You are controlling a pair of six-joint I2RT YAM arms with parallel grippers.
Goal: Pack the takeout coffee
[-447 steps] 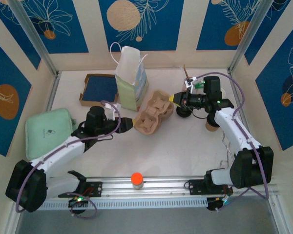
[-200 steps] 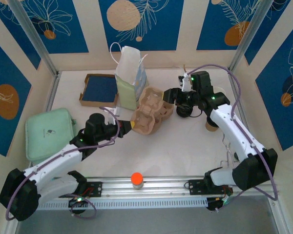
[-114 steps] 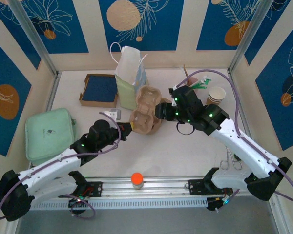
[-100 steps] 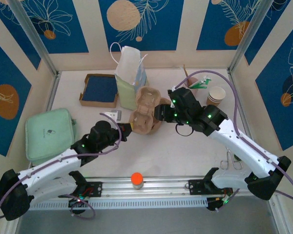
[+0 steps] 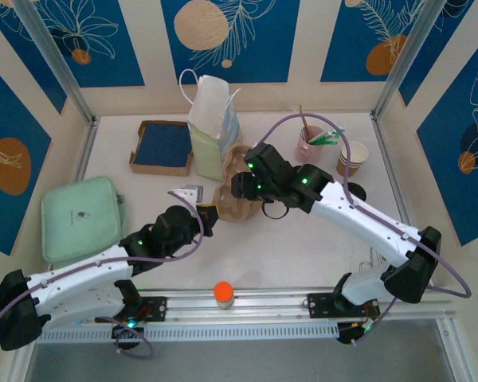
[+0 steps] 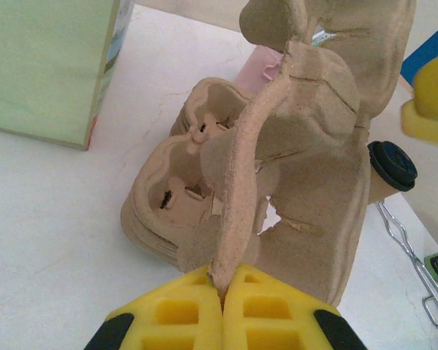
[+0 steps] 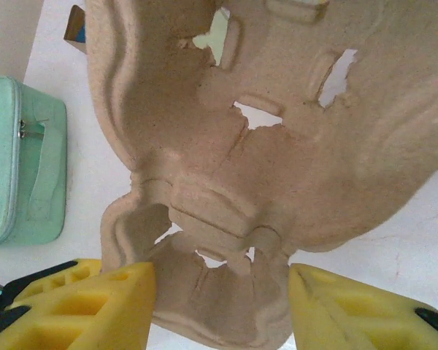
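The brown cup carrier [image 5: 229, 203] is in the middle of the top picture, held up above the white worktop [image 5: 303, 247], just below the green paper bag [image 5: 209, 131]. It is tipped up, not lying flat. The left pincer [image 6: 223, 310] is at the bottom of its own picture. Its yellow tips are pressed together on a thin edge of the carrier, pinching it. More brown carrier lies low on the worktop behind that edge, at the middle left of that picture. A cup with a black lid [image 6: 392, 165] peeks out at the right, and the green bag fills the upper left. The right pincer [image 7: 220, 292] has its two yellow tips far apart at the bottom of its picture, with the narrow end of the carrier between them. Both tips look right up against the carrier's sides, but I cannot tell if they are squeezing it. A mint green pouch [image 7: 22, 164] lies at the left of that picture. In the top picture, a stack of paper cups [image 5: 352, 157] stands at the upper right, well apart from the carrier.
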